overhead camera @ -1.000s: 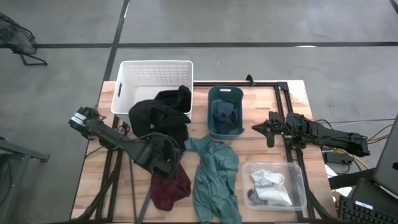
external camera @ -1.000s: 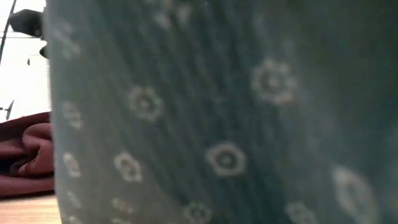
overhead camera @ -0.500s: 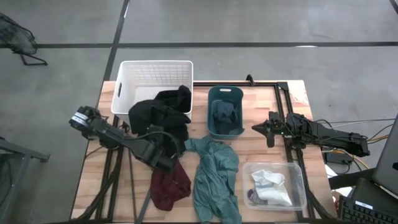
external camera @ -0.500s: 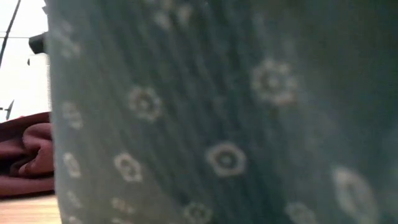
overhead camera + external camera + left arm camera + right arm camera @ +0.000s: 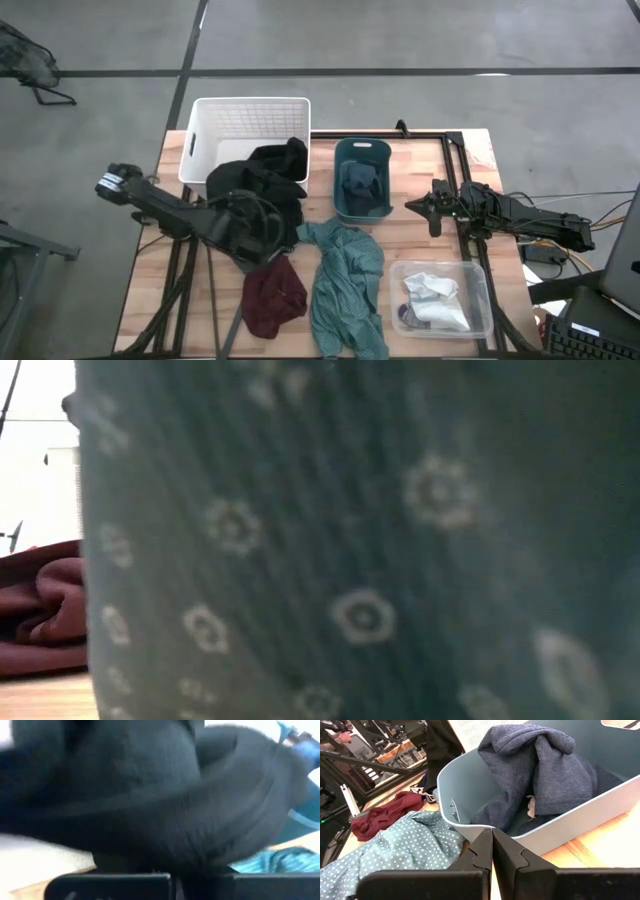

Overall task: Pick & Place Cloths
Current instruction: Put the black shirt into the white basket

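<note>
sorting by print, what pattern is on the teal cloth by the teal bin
Small white dots on the teal cloth, clearest in the right wrist view.

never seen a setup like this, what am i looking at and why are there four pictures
This is a two-armed robot at a wooden table, sorting clothes into bins. Each dark arm ends in a two-finger end effector.

The overhead picture shows everything. The low picture sits at table height and is almost blocked by the teal dotted cloth. The other two come from cameras on the wrists.

On the table: a white basket with a black garment spilling over its front edge, a teal bin holding a navy garment, a clear bin with small white pieces, and a maroon cloth.

The left end effector is shut on the black garment, which fills its wrist camera. The right end effector is shut and empty, waiting beside the teal bin.
</note>
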### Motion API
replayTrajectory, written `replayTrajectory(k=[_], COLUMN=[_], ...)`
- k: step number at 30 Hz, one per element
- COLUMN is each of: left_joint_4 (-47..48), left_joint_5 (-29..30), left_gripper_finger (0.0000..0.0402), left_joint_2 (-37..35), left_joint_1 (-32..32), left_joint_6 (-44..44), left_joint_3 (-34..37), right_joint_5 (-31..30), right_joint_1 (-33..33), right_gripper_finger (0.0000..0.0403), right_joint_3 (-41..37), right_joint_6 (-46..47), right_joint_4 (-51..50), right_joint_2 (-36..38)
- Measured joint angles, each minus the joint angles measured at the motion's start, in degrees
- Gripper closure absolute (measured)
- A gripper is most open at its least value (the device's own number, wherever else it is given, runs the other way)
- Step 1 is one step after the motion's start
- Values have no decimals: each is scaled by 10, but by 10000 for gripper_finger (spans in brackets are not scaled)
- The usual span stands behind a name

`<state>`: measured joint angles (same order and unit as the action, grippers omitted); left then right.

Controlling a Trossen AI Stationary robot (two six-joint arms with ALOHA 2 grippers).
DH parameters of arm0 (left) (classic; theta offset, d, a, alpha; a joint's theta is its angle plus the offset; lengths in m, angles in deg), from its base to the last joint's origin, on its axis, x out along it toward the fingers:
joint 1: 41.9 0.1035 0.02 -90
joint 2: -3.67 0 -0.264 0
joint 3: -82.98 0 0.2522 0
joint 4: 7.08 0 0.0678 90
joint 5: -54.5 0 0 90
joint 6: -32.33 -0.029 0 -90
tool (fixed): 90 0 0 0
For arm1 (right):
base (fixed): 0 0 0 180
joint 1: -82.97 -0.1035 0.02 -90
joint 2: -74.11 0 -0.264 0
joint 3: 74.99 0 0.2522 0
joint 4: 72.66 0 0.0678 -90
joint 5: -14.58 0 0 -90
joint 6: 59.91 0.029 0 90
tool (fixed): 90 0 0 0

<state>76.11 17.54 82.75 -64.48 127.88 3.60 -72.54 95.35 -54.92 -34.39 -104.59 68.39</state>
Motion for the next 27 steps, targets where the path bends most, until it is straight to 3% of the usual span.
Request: replayTrajectory(k=[6,12,21,24,27], left_joint_4=[-4,-71,-103,-109,-135], left_joint_5=[51,54,181,155,55], left_gripper_finger=[398,399,400,400,393], left_joint_2=[-86,-141,-203,-227,-236], left_joint_1=[0,-1,48,79,86], left_joint_6=[-52,-146,-318,-332,-383], left_joint_3=[-11,-8,-47,-53,-53], right_joint_5=[0,0,0,0,0], right_joint_1=[0,0,0,0,0], right_gripper_finger=[394,394,394,394,394], right_joint_3=[0,0,0,0,0], right_joint_6=[0,0,0,0,0], right_joint_4=[0,0,0,0,0], right_joint_2=[0,0,0,0,0])
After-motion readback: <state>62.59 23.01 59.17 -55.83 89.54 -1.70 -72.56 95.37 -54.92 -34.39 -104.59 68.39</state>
